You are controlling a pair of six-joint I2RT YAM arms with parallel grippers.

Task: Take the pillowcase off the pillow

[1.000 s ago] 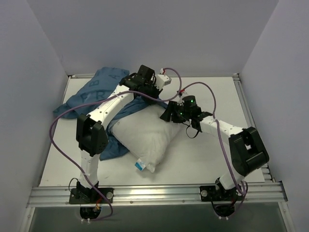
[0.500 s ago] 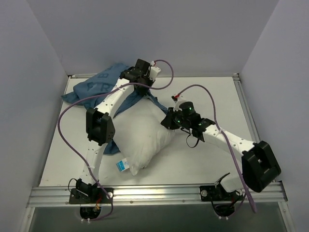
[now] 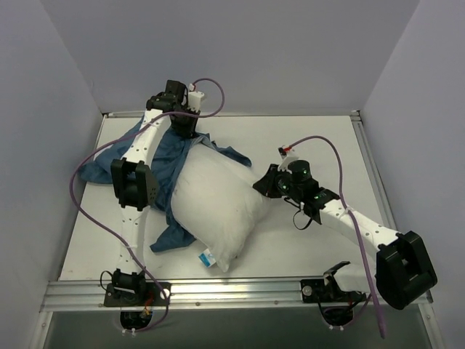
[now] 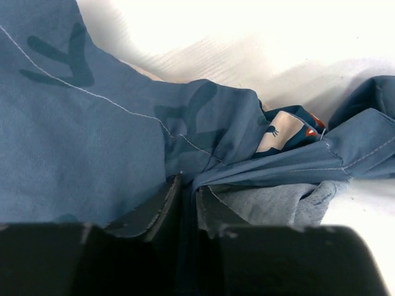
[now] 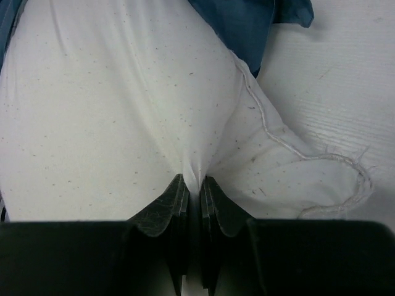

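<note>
The white pillow (image 3: 218, 211) lies in the middle of the table, its tag (image 3: 209, 256) at the near corner. The dark blue pillowcase (image 3: 156, 156) still wraps its far left end and trails out to the left. My left gripper (image 3: 183, 129) is at the far end of the pillow, opening to let go of a fold of the pillowcase (image 4: 92, 135); in the left wrist view the blue cloth runs between its jaws (image 4: 188, 185). My right gripper (image 3: 261, 185) is shut on a pinch of the pillow (image 5: 111, 111) near its right corner (image 5: 193, 182).
Grey walls close the table on the left, back and right. A metal rail (image 3: 232, 291) runs along the near edge, with both arm bases on it. A blue flap of pillowcase (image 5: 247, 24) lies along the pillow's far edge.
My left gripper has pulled the pillowcase back and to the left, baring more of the pillow. My right gripper has shut on the pillow and drawn slightly to the right.
</note>
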